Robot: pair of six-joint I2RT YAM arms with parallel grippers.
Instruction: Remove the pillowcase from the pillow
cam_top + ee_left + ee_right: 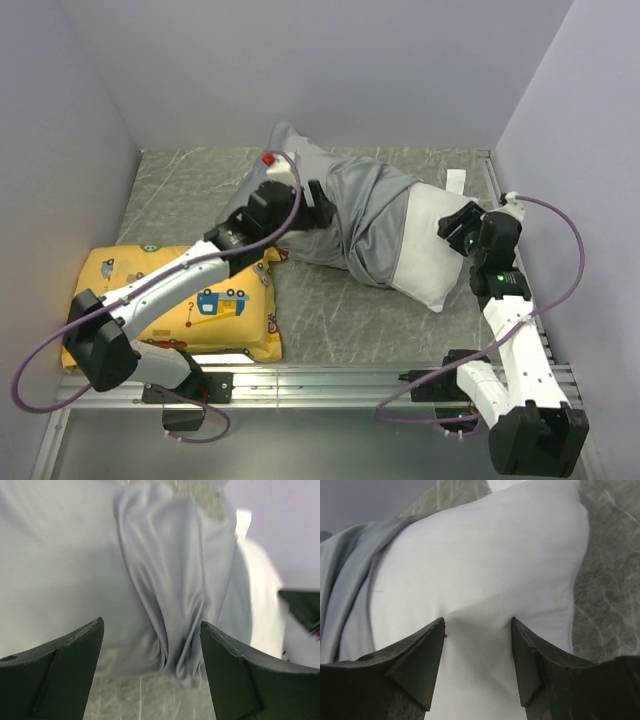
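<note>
Plain pale walls [330,60] around a grey marbled tabletop [180,190].

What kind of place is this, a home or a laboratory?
Probably a laboratory test cell, not a home: plain walls enclose a small table, and the left arm and right arm are bolted to a metal rail.

The table [330,325] has a grey marbled top. A white pillow [425,262] lies slantwise across its far middle, right end bare, the rest inside a crumpled grey pillowcase [365,215] that also rests on the top. A yellow pillow [215,300] printed with cartoon vehicles lies flat at the near left corner, its near edge at the metal rail [340,380]
</note>
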